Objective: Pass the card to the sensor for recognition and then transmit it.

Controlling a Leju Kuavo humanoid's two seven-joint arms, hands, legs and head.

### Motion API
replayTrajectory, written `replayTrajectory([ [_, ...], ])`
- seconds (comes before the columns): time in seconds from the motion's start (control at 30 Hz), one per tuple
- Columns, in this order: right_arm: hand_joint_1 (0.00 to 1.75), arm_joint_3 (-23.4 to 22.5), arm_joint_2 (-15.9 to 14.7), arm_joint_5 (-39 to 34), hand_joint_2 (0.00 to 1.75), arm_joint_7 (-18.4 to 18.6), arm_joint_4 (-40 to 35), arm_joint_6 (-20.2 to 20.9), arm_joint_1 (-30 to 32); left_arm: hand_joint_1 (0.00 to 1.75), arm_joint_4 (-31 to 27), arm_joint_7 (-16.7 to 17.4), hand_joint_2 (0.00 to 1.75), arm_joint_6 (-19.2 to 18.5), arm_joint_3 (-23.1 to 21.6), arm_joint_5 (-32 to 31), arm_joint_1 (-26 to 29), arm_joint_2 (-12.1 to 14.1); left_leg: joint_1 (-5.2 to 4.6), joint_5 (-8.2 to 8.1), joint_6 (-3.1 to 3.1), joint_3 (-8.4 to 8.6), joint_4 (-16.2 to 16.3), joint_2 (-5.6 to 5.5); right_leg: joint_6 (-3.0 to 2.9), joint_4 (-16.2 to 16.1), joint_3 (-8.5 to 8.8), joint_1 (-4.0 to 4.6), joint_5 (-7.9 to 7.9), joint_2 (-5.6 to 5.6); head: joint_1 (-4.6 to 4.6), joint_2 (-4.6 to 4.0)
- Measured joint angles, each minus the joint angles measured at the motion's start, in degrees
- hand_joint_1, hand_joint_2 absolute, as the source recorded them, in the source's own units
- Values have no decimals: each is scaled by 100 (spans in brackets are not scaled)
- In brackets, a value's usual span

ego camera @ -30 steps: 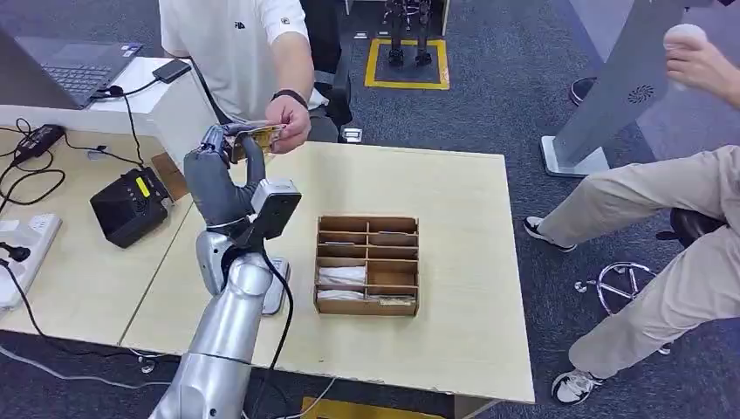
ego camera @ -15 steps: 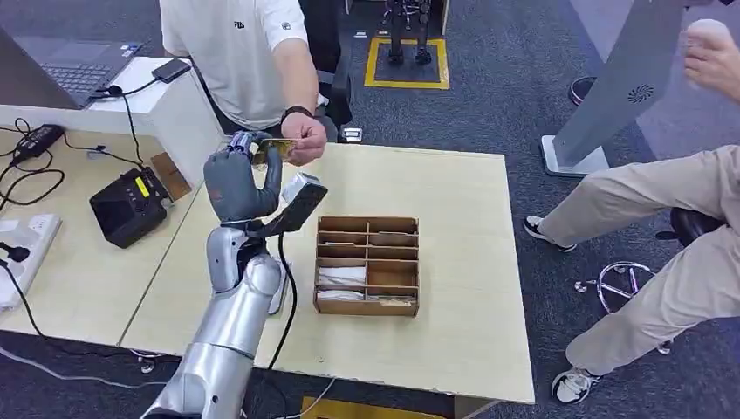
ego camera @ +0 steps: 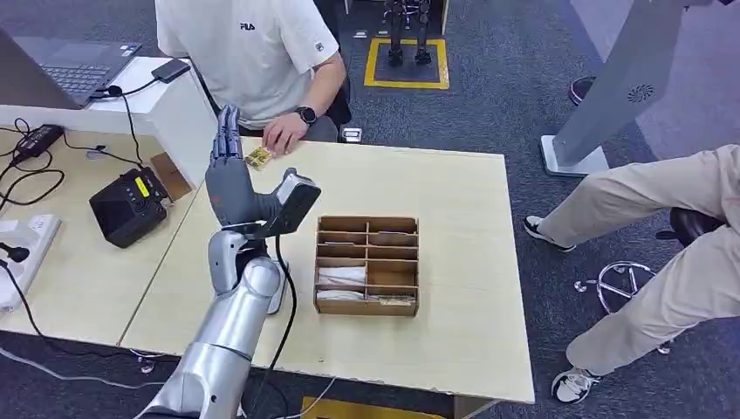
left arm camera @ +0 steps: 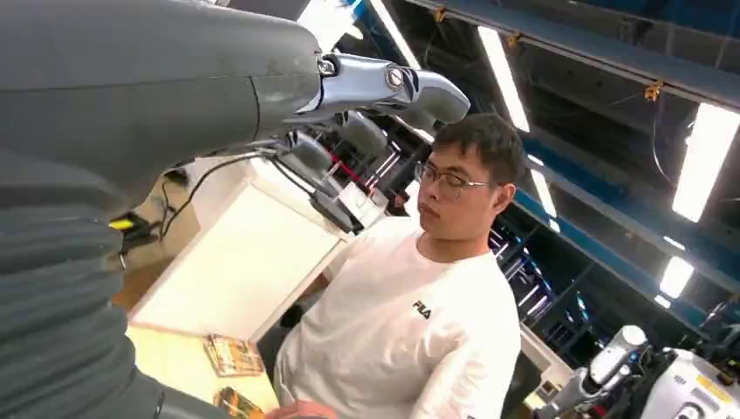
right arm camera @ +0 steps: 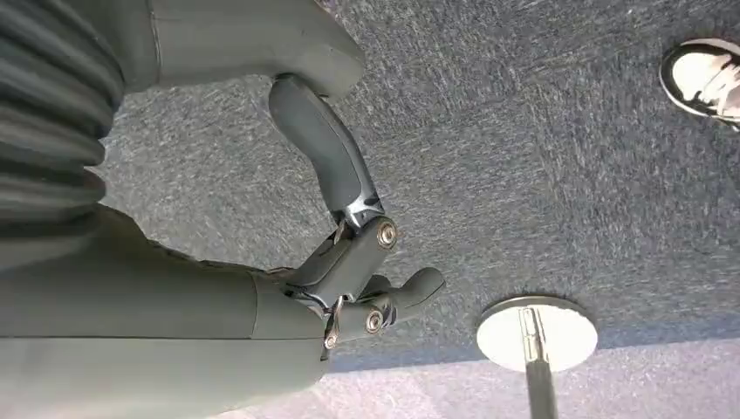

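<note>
A gold patterned card point(ego camera: 258, 157) lies on the light wooden table point(ego camera: 454, 209) at its far left corner, just by a seated person's hand point(ego camera: 281, 135). My left hand point(ego camera: 229, 170) is raised beside it with fingers stretched upward and holds nothing. In the left wrist view the card point(left arm camera: 232, 354) lies on the tabletop beyond my hand point(left arm camera: 131, 96). The black sensor box point(ego camera: 131, 205) sits on the desk to the left. My right hand point(right arm camera: 349, 279) hangs over grey carpet with nothing in it.
A wooden compartment box point(ego camera: 367, 264) with white cards stands mid-table. The person in a white T-shirt point(ego camera: 249, 52) sits across the far edge. Cables, a power strip point(ego camera: 22, 249) and a laptop point(ego camera: 70, 65) are on the left. Another person's legs point(ego camera: 663, 236) are at the right.
The person took the card from my left hand's fingers and brought it down onto the table. My left hand's fingers have straightened upward and are now empty.
</note>
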Motion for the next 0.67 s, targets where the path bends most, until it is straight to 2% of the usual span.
replayTrajectory([
  [0.07, 0, -2, 0, -37, 175, 0, 0, 0, 2, 0, -68, -217, 175, 0, -9, 407, 46, -2, 0, 0, 0, 0, 0, 1, 0, 0, 0, 0, 0, 1, 0, 0],
  [0.17, 0, -2, 0, -223, 175, -22, -11, 0, 32, 0, -370, -662, 175, -26, -140, 1757, 265, -2, 0, 0, 0, 0, 0, 1, 0, 0, -1, 0, 0, 1, 0, 0],
  [0.23, 0, -2, 0, -402, 175, -33, -42, 0, 48, 0, -744, -833, 175, -250, -359, 2943, 523, 33, 0, -1, 0, -1, 0, 1, 0, -1, -2, 0, -1, 1, 0, 0],
  [0.27, 0, -2, 0, -446, 175, -35, -59, 0, 56, 0, -914, -881, 175, -313, -470, 3316, 650, 50, 0, -1, 0, -3, 0, 1, 0, -1, -4, 0, -2, 1, -2, 0],
  [0.5, 0, -2, 0, -498, 175, -52, -107, 0, 79, 0, -1460, -953, 175, -422, -815, 3727, 947, 129, 0, -1, 1, -10, 0, -4, 2, -1, -7, 0, -2, -2, 2, 0],
  [0.67, 0, -2, 9, -756, 175, -46, -219, 0, 108, 0, -2141, -1269, 175, -734, -1018, 5444, 1550, 218, 0, -1, 0, -9, 0, 3, 1, -1, -10, 0, -3, 2, -2, 0],
])
